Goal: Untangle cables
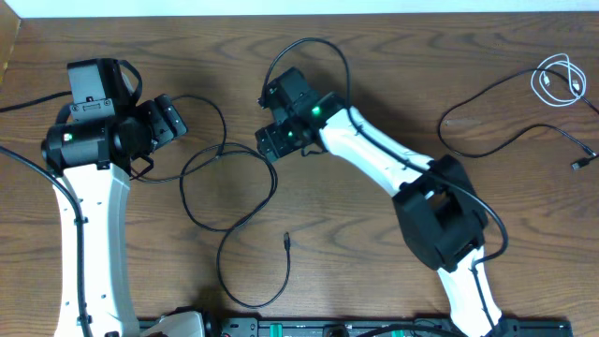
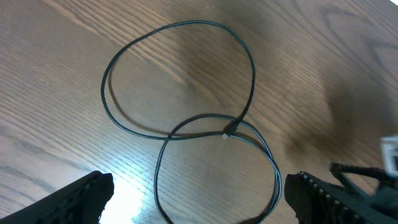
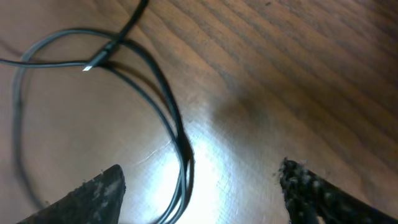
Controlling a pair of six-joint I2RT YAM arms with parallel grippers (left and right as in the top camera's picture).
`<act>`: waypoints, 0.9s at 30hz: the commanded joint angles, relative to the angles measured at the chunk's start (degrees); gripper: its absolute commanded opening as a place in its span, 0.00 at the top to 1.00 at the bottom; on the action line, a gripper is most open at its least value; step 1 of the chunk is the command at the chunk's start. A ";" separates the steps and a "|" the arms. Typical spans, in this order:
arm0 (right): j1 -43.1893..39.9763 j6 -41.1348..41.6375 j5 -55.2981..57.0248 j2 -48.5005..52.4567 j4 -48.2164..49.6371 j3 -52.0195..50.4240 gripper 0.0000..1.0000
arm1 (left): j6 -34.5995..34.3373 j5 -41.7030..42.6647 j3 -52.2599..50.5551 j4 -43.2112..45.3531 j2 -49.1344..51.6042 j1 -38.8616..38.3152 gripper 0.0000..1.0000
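Far left on the table (image 1: 393,47), the left gripper (image 1: 176,122) points rightward with its fingers spread wide and nothing clamped between them. Just past its tips lies a black cable (image 1: 221,150), thrown into several loose loops that cross over one another and run down toward the near edge, where a free plug end rests. In the left wrist view the gripper (image 2: 196,199) hangs above this cable (image 2: 231,129): two loops meet at a crossing straight ahead, and the lower loop passes down between the two fingers (image 2: 81,199).

At the loops' right side the right gripper (image 1: 270,117) faces left, also apart and holding nothing. Its wrist view shows the gripper (image 3: 199,199) low over the wood, with two strands of the cable (image 3: 180,137) running side by side between the fingers (image 3: 87,196), nearer the one on the picture's left.

Well apart, further right, a second black cable (image 1: 445,122) lies loosely spread, and a coiled white cord (image 1: 560,80) sits near the far right corner.
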 commanded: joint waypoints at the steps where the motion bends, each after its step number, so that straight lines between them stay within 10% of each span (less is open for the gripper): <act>1: 1.99 -2.86 7.37 1.68 1.46 0.59 0.26 | 0.76 -0.33 1.03 -0.31 0.11 0.20 0.06; 13: 6.43 -4.79 7.96 6.71 1.75 0.59 0.43 | 0.76 -0.33 1.03 -0.31 0.11 0.20 0.05; 21: 7.41 1.44 14.38 7.32 -2.80 0.57 0.89 | 0.76 -0.33 1.03 -0.31 0.11 0.20 0.05; 27: 7.80 7.87 19.39 7.37 -8.24 0.61 0.99 | 0.76 -0.33 1.03 -0.31 0.11 0.20 0.05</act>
